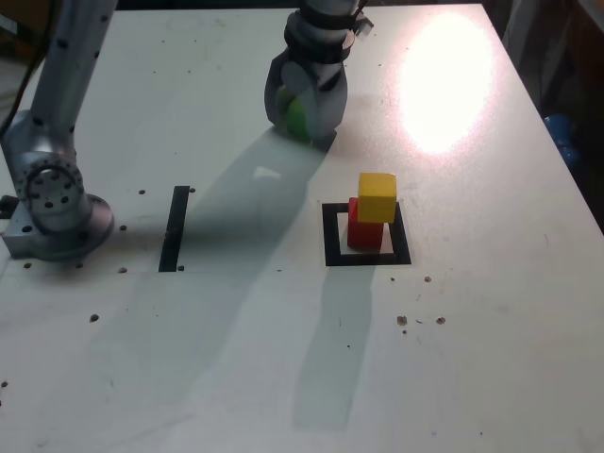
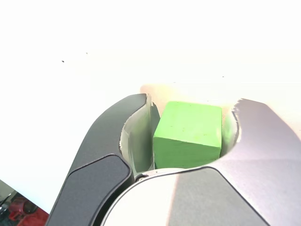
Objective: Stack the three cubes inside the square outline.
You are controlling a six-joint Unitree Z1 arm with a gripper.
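Green cube (image 2: 188,134), the last of the three still off the stack, sits on the table (image 1: 283,359) at the far side of the scene, between the jaws of the gripper (image 1: 304,111). The wrist view shows the jaws drawn in narrowly around it, one curved pad close on each side. Whether they already press on its faces or just fall short I cannot tell, so I would not call it gripped yet. The claw comes down from above, likely so that the cube can be lifted straight up and carried over.

Nearer, toward the exterior view's right, the square outline (image 1: 332,257) lies flat on the table. The red cube (image 1: 360,236) stands inside it and the yellow cube (image 1: 377,196) rests on top, shifted a little toward the right so that its edge overhangs (a slightly crooked base for a third block). The green one must therefore land squarely, or the stack may topple.

All three cubes are plain, matte, sharp-edged blocks of like size; they look solid and easy to pinch. The tabletop is pale and smooth, speckled with small dark marks and washed by a bright glare at the far right. A thin black strip (image 1: 175,228) lies to the exterior view's left, near the arm's metal base (image 1: 52,203).
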